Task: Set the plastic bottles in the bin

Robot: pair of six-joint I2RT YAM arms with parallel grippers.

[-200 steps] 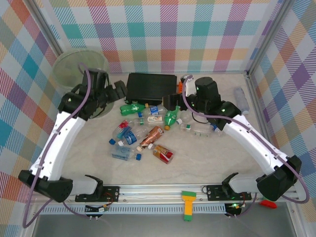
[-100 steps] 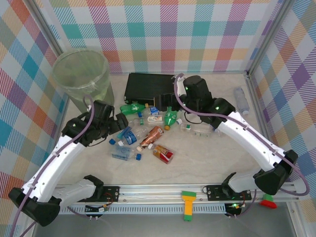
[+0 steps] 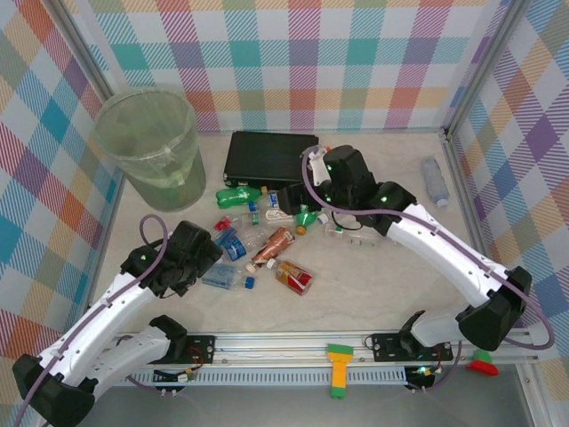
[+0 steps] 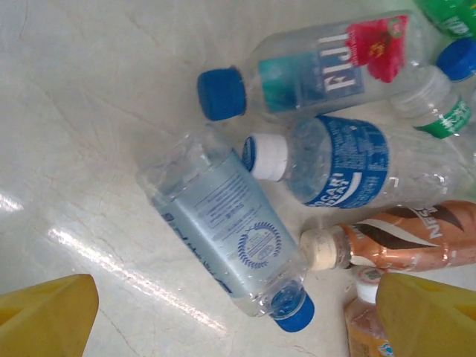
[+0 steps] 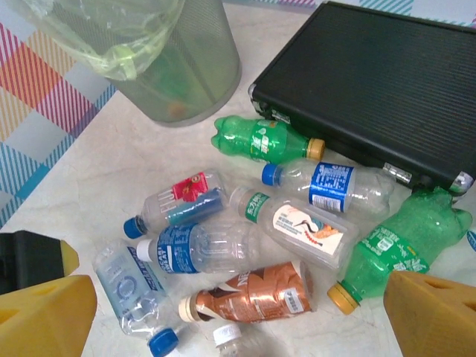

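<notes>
Two grippers, both released. The left gripper (image 4: 238, 316) holds its yellow fingers (image 4: 44, 316) wide apart with nothing clasped, above a square clear bottle (image 4: 223, 238) lying on the table (image 4: 89, 111). This bottle's long axis runs diagonally, with its blue cap at the lower right of the left wrist view. Just beyond lie a blue-labelled bottle (image 4: 335, 167), a Fiji bottle (image 4: 320, 67) and a brown bottle (image 4: 409, 238), each roughly level across that view with its cap pointing left.

The right gripper (image 5: 239, 316) is likewise spread and holds nothing, above the same cluster. A green bottle (image 5: 394, 245) slants with its gold cap toward the lower left. A second green bottle (image 5: 260, 137) lies just beside the black case (image 5: 372, 82), cap toward the case. One lone bottle (image 3: 434, 181) lies well apart near the right wall, its axis running away from the arms.

The bin (image 3: 164, 182) stands upright at the far left, lined with pale-green film. Its contents cannot be made out.
</notes>
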